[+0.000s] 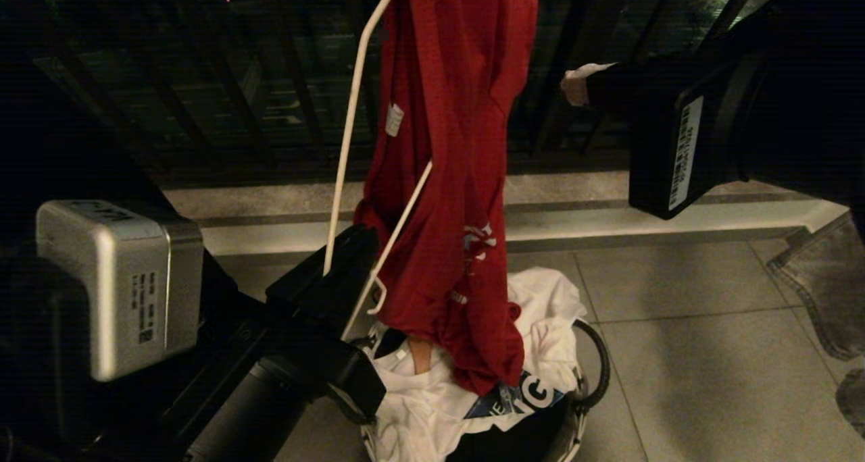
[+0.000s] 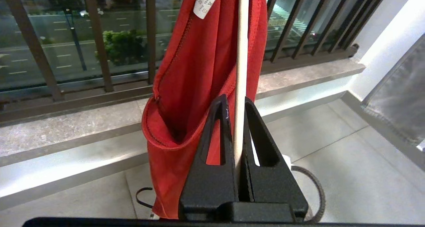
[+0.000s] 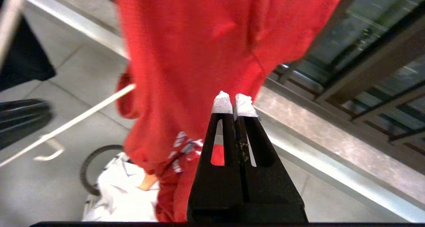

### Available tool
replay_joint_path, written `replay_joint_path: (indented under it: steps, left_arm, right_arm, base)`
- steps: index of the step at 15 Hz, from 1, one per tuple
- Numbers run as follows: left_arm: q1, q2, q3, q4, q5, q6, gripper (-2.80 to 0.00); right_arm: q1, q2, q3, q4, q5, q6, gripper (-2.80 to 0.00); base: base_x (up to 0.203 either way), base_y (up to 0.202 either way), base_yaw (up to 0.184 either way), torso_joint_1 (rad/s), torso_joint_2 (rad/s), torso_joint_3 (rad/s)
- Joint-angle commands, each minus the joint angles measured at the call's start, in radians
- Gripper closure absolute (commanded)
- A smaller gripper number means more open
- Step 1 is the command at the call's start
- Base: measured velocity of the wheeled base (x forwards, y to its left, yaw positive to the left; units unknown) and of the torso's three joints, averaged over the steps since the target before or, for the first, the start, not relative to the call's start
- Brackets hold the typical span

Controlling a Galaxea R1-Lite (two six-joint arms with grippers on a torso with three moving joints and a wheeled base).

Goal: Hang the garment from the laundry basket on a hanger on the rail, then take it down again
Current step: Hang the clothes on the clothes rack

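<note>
Clamping hanger [image 2: 240, 71]: left gripper [image 2: 236, 104] | right gripper [image 3: 234, 102] pinched together, empty, beside garment [image 1: 459, 144]

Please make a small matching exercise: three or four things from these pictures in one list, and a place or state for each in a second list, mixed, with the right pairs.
Things:
1. red T-shirt
2. white hanger
3. white T-shirt
4. right end effector

States:
A. lying in the basket
B. shut on nothing, beside the red cloth
C. clamped in the left end effector
D. hanging down over the basket

Pairs: 1-D, 2-C, 3-A, 4-B
</note>
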Motion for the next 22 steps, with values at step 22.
replay_joint_path:
  steps: [22]
  left_arm:
    - [-0.128, -0.068, 0.020, 0.016, 0.003, -0.061, 0.00]
  right_arm:
    - [-0.198, -0.002, -0.167, 0.238, 0.130, -0.002, 0.00]
  base:
    - [0.000, 0.000, 0.000, 0.000, 0.00, 0.000]
